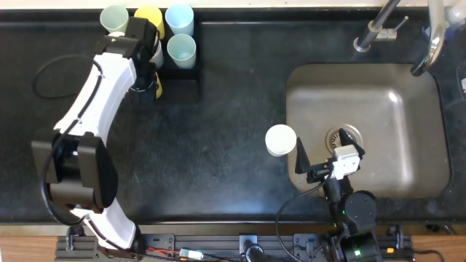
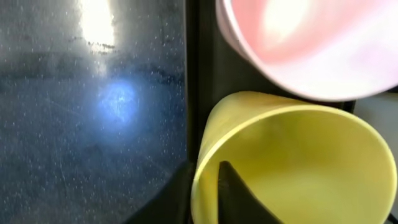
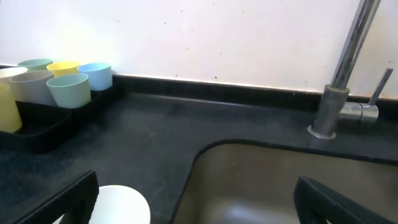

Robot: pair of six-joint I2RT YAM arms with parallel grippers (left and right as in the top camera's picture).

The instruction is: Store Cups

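Your left hand (image 2: 202, 182) is letting go of the wall of a yellow cup (image 2: 292, 155), one finger inside the rim and one outside, at the front of the black tray (image 1: 183, 86) where the other cups (image 1: 181, 49) stand. Your right hand (image 3: 196, 183) is spread wide and holds nothing, just beside the white cup (image 1: 280, 140) on the bench (image 1: 218, 145) at the edge of the sink (image 1: 393, 109). The stock looks like thin plastic, so expect it to be light, smooth and apt to flex or slip under a hard squeeze; take the white cup by its rim wall or across the body, gently.
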